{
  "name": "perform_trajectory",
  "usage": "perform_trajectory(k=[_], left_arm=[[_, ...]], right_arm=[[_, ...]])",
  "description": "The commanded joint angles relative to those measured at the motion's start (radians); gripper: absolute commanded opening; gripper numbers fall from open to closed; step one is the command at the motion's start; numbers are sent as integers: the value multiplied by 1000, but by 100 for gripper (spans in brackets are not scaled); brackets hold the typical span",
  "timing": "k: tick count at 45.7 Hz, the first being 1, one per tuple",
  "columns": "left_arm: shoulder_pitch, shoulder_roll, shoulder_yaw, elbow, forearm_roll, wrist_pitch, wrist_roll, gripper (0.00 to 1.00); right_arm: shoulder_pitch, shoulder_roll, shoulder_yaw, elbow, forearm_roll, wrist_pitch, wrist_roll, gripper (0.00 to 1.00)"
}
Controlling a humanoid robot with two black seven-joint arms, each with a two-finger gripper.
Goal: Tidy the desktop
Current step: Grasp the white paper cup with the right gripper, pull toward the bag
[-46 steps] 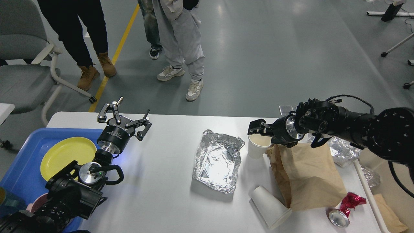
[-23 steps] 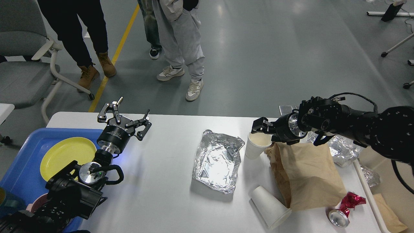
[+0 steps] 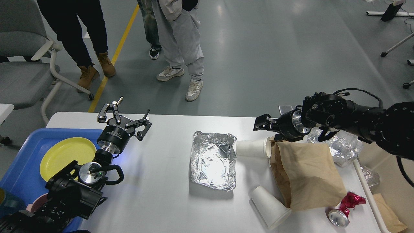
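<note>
The white desktop [image 3: 161, 194] carries litter. A foil tray [image 3: 212, 160] lies at its middle. A white paper cup [image 3: 252, 148] lies on its side between the foil tray and a brown paper bag [image 3: 305, 174]. A second paper cup [image 3: 270, 207] lies on its side near the front. A crushed red can [image 3: 344, 210] lies at the front right. My right gripper [image 3: 263, 123] hovers just behind the fallen cup and holds nothing; its fingers are too dark to tell apart. My left gripper [image 3: 129, 116] is open and empty above the table's left part.
A blue tray [image 3: 19, 168] at the left holds a yellow plate [image 3: 66, 153]. Crumpled foil [image 3: 339, 149] lies at the right by a beige bin [image 3: 388, 207]. People's legs and a grey chair [image 3: 26, 71] stand beyond the far edge.
The cup that stood upright under my right gripper has tipped over to the right. The foil tray has shifted left. My right gripper has drawn up and back. The left arm has not moved.
</note>
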Motion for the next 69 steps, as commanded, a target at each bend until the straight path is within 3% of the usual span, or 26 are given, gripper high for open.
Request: perform_trajectory(k=[1, 31, 43, 69], left_arm=[[0, 0, 0, 0, 0, 0, 2, 96], [0, 0, 0, 0, 0, 0, 0, 96], [0, 0, 0, 0, 0, 0, 0, 96], [0, 0, 0, 0, 0, 0, 0, 96]], right_arm=[[-23, 0, 2, -4, -1, -14, 0, 88], [-24, 10, 31, 2, 8, 6, 1, 89], [13, 0, 29, 53, 8, 104, 1, 92], [-153, 28, 29, -77, 8, 64, 1, 92]])
